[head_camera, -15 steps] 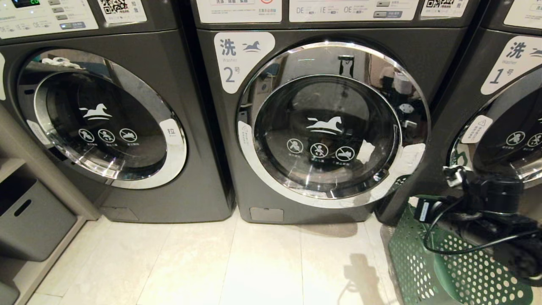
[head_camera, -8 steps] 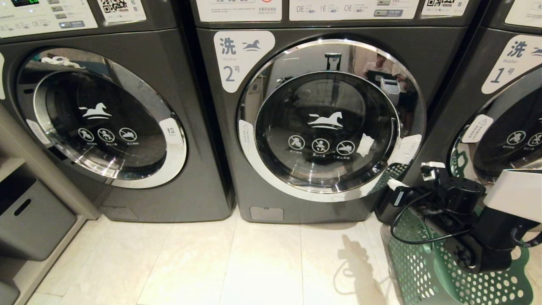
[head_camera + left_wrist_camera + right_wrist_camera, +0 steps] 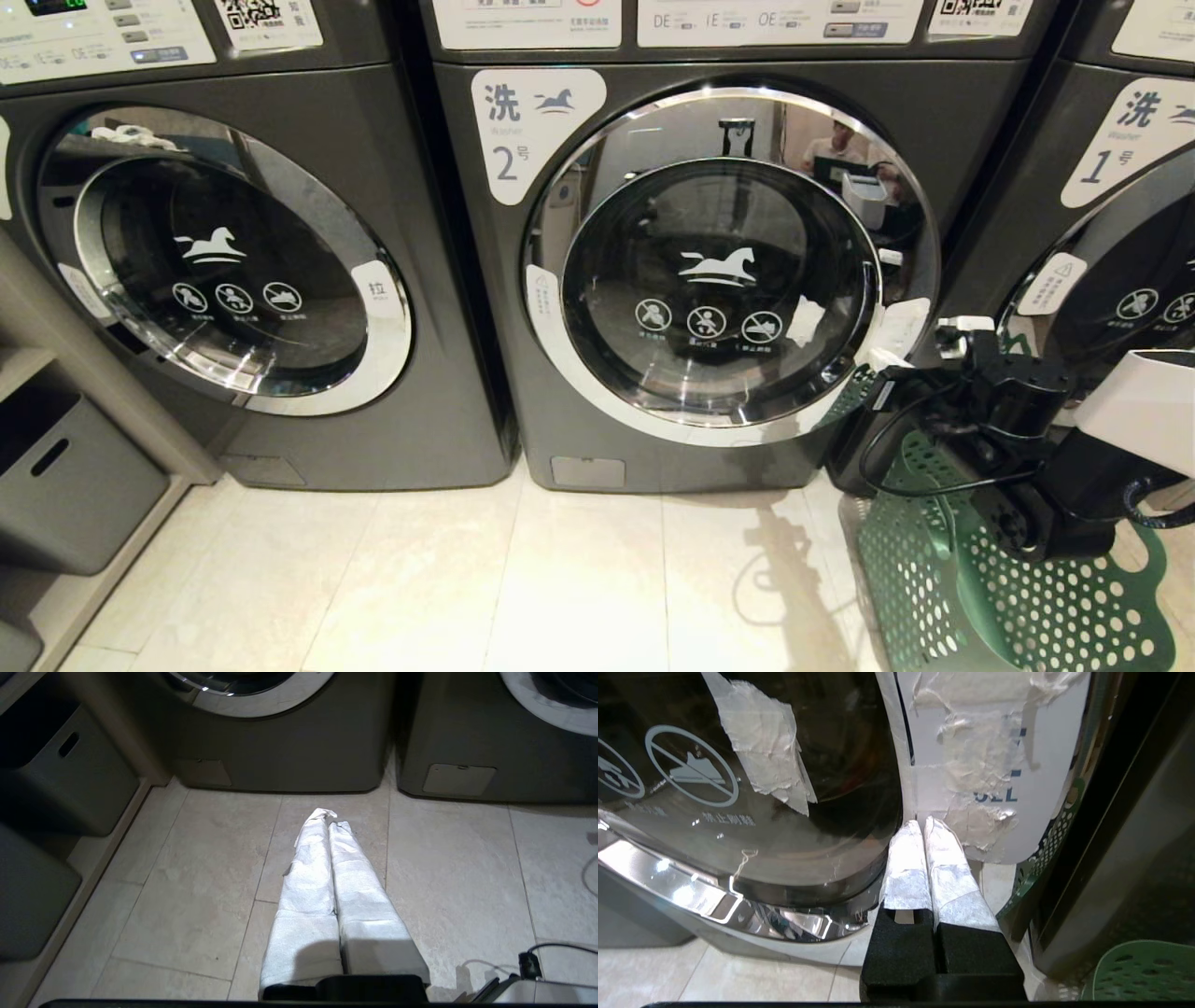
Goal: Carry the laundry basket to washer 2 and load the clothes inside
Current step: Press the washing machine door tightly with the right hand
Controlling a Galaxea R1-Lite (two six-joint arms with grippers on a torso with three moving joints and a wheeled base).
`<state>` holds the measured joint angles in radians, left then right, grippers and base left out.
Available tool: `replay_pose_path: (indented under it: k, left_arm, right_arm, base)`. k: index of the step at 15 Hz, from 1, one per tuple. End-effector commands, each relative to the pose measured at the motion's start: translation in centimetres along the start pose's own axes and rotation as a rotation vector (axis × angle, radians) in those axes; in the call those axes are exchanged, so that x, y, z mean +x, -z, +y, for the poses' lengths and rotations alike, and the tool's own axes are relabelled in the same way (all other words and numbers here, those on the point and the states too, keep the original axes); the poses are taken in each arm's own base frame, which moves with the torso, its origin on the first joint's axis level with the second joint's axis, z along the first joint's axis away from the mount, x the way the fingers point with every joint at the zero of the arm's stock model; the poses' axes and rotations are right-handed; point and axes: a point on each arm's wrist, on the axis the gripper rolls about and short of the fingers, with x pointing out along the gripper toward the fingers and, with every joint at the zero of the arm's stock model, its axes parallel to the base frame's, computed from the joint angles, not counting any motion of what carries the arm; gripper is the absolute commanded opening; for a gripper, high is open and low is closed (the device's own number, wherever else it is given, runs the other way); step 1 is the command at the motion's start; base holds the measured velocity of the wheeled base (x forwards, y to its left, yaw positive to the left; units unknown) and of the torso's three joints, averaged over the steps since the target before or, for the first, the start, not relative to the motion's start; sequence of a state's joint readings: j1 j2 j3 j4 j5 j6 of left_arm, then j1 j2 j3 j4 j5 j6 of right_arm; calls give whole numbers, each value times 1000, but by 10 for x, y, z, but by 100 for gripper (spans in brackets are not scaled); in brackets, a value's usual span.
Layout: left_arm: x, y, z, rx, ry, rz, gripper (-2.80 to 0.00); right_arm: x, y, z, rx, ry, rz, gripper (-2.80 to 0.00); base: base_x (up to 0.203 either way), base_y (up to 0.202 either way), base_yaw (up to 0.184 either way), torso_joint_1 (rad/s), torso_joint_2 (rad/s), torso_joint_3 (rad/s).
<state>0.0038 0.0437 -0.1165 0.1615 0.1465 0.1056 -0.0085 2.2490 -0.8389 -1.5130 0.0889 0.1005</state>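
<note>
My right claw point(image 3: 922, 823) is pinched fully closed with nothing in it, the two taped fingers point(image 3: 945, 868) pressed flat together. The tips are right up at the white taped-over label point(image 3: 999, 765) on the right edge of washer 2's point(image 3: 719, 271) chrome door ring, close enough that I can't tell if they're actually touching. The glass door looks closed, with the little horse logo and warning icons on it. In the head view that arm comes in from the right, low, in front of the gap between washer 2 and the machine labelled 1 point(image 3: 1111, 215)

My left claw point(image 3: 327, 821) is also clamped closed and empty, hanging over the pale floor tiles point(image 3: 196, 877) in front of the machine on the left point(image 3: 224, 261), pointing toward its base

The laundry basket point(image 3: 1018, 597) sits on the floor at my right, just below the right arm, near washer 2's bottom right corner. I only see its green holey wall and rim, so I can't tell what's inside

Grey storage bins point(image 3: 65, 476) sit on a shelf at far left
</note>
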Motion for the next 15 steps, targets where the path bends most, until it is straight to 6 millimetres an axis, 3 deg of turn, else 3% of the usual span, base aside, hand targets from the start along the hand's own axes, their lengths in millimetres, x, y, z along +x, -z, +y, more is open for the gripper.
replay_pose_path:
  k: [1,6,15]
  left_arm:
    - [0,8,-2,46,72,-46,-280]
    - [3,9,-4,70,124,-108,-280]
    - [5,10,-6,75,161,-135,-280]
  right_arm:
    - [4,-10,0,-9,-2,-46,-280]
    - [11,-12,-3,-40,6,-70,-280]
    - [52,-24,-15,-120,97,-235,-280]
  base:
    - [0,0,0,0,0,0]
    - [0,0,0,0,0,0]
    - [0,0,0,0,0,0]
